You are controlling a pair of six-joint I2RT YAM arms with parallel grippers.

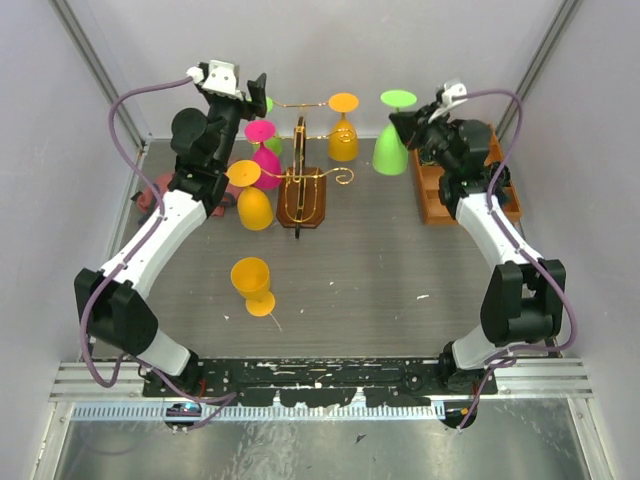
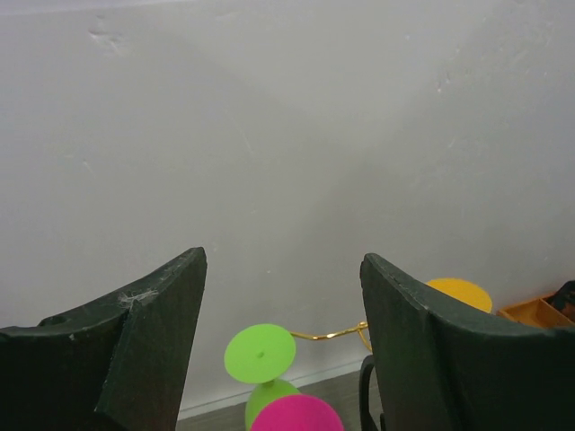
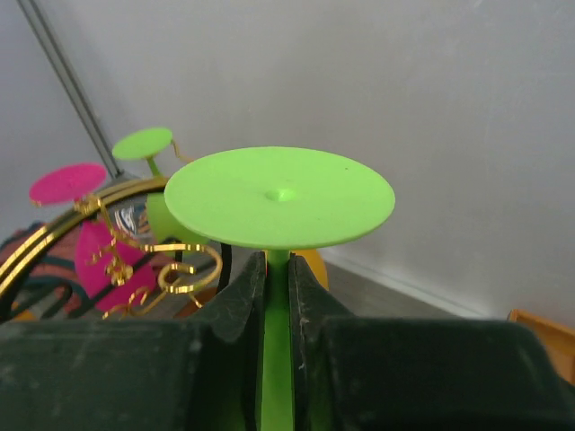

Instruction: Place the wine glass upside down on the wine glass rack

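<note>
Top external view puts the left hand (image 1: pixel 250 92) raised over the far left end of the rack (image 1: pixel 300 205), fingers apart and holding nothing. Just below that hand, a pink glass (image 1: pixel 265 160) and the left orange glass (image 1: pixel 254 205) sit foot-up against the rack's left side. A loose orange glass (image 1: pixel 255 283) is alone on the desk (image 1: pixel 380 270), well away from both hands and nearer the arm bases. The right orange glass (image 1: pixel 343 140) hangs foot-up just left of the right hand (image 1: pixel 402 125).

The right hand is clamped on the stem of the green glass (image 1: pixel 390 152). That glass is upside down, foot on top and bowl below, just past the rack's right end and beside the right orange glass. From above I cannot tell whether it hangs on a wire or whether its bowl meets the desk. An orange tray (image 1: pixel 440 195) lies behind and under that hand's arm.

Left wrist view gives what the overhead hides. The two dark fingers stand wide apart, facing the white back wall. Low in the gap between them is the round foot of a second green glass (image 2: pixel 260 352), with the pink foot just beneath it.

Right wrist view shows the grip itself. Both fingers are pinched tight on the thin green stem right under the flat foot disc. The rack's gold scrolls curl just left of the fingers, apart from the stem.
</note>
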